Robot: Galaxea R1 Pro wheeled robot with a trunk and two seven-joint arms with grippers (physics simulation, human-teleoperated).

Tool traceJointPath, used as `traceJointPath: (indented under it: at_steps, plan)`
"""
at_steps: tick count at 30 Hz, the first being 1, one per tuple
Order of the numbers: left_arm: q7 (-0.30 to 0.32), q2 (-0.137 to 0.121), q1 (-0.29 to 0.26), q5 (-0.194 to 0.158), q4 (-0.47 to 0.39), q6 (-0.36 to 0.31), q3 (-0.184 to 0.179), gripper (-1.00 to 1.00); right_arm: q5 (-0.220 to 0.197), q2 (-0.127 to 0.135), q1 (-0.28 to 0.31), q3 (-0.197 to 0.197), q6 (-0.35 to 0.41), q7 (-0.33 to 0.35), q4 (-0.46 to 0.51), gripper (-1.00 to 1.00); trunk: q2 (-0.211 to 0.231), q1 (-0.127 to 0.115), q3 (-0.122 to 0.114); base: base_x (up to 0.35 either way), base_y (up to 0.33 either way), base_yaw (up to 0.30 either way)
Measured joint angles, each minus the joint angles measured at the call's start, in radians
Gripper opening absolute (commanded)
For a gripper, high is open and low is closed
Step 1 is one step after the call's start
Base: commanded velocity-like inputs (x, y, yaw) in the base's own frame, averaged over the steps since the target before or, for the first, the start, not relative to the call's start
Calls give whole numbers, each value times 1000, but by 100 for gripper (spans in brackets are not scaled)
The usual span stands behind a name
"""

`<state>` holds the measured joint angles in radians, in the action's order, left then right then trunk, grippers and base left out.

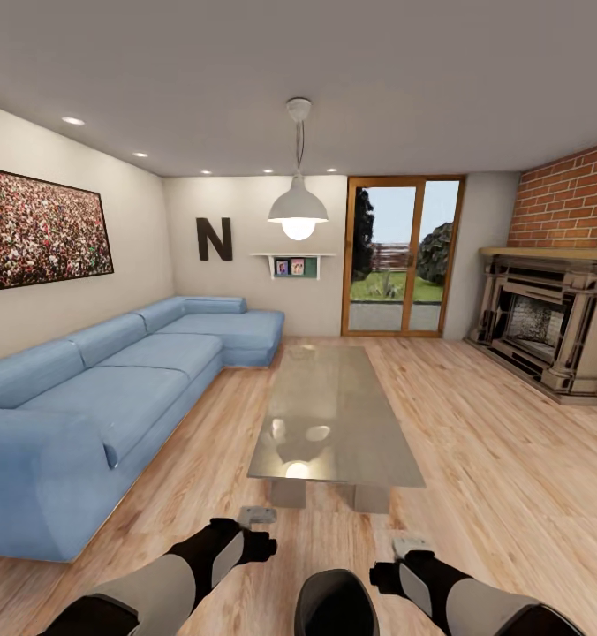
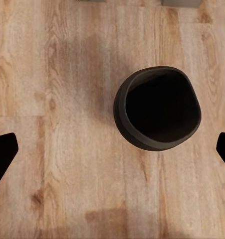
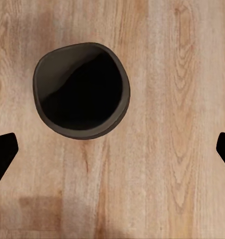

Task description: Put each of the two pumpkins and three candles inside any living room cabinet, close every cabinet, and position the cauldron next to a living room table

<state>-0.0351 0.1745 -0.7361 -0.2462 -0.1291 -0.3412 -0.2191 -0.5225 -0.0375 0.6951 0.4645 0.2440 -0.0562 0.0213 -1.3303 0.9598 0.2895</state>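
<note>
Living room's pretty roomy: wood plank floor [image 1: 502,442], blue corner sofa [image 1: 113,389] along the left wall, brick fireplace [image 1: 546,327] on the right, glass door [image 1: 403,256] at the back and a lamp [image 1: 297,208] hanging over the glossy grey table [image 1: 334,415]. The cauldron [image 1: 336,602] sits upright on the floor near the table's close end, between the two arms. Left gripper [image 2: 112,149] and right gripper [image 3: 112,149] both hang over the boards spread wide, holding nothing, with the pot's dark mouth below them.
</note>
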Motion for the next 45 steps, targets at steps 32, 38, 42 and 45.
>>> traceJointPath:
  at_steps: [32,38,42,45]
  plan:
    - [12,0,0,0,34,5,-1,100,1,-17,0,8,-11,-1,18,100,-35,19,16,0,-156,0]
    - [8,0,0,2,29,1,0,100,1,-50,0,7,-10,-5,18,100,-77,42,39,0,-1,122]
    - [1,0,0,4,26,-3,-1,100,-1,-74,0,4,-8,-8,19,100,-105,57,57,0,0,168]
    - [0,0,-1,6,24,-57,-1,100,-1,-77,0,3,-3,-9,20,100,-126,69,70,0,0,170]
